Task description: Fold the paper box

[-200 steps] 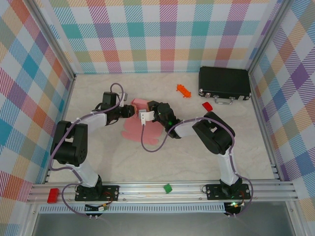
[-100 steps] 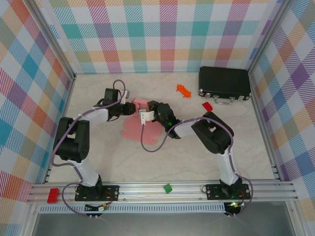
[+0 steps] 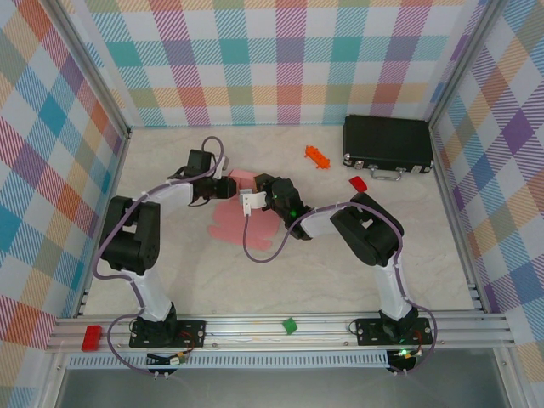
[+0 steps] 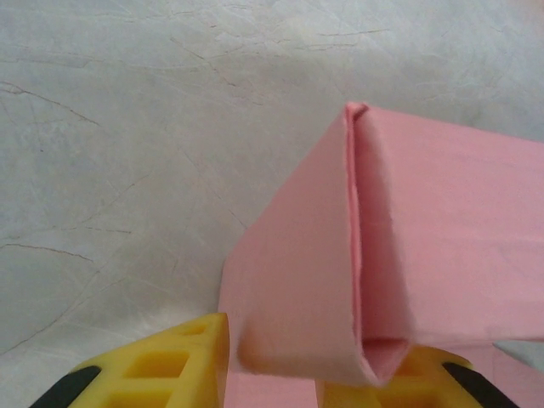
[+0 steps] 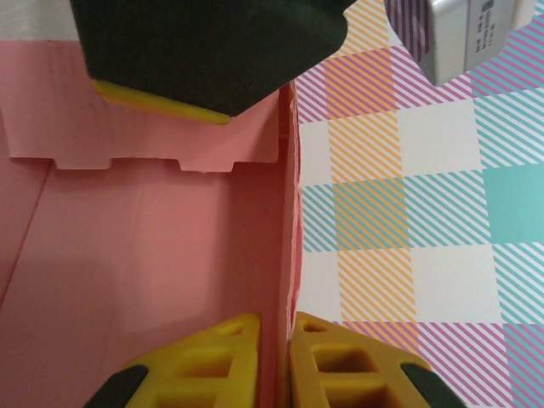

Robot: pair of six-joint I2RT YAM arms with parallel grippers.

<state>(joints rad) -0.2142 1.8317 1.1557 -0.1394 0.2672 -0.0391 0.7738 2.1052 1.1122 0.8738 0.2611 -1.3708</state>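
Observation:
The pink paper box [image 3: 239,219] lies partly folded at mid-table, one wall raised at its far edge. My left gripper [image 3: 223,188] reaches in from the left; in the left wrist view its yellow fingers [image 4: 183,361] flank a doubled-over pink flap [image 4: 340,255], which fills the gap of the gripper [image 4: 280,361]. My right gripper [image 3: 254,199] comes from the right. In the right wrist view this gripper [image 5: 286,336] is shut on the upright edge of a pink wall [image 5: 153,255], with the left gripper's dark body [image 5: 204,42] just beyond a notched flap.
A black hard case [image 3: 387,143] stands at the back right, with an orange bit [image 3: 317,155] and a red bit [image 3: 357,183] near it. A green block [image 3: 289,325] and a red block [image 3: 91,337] sit on the front rail. Checkered walls enclose the table.
The left arm has swung its gripper right, closer against the raised pink wall, and its fingers have narrowed on the flap. The right gripper has kept its hold.

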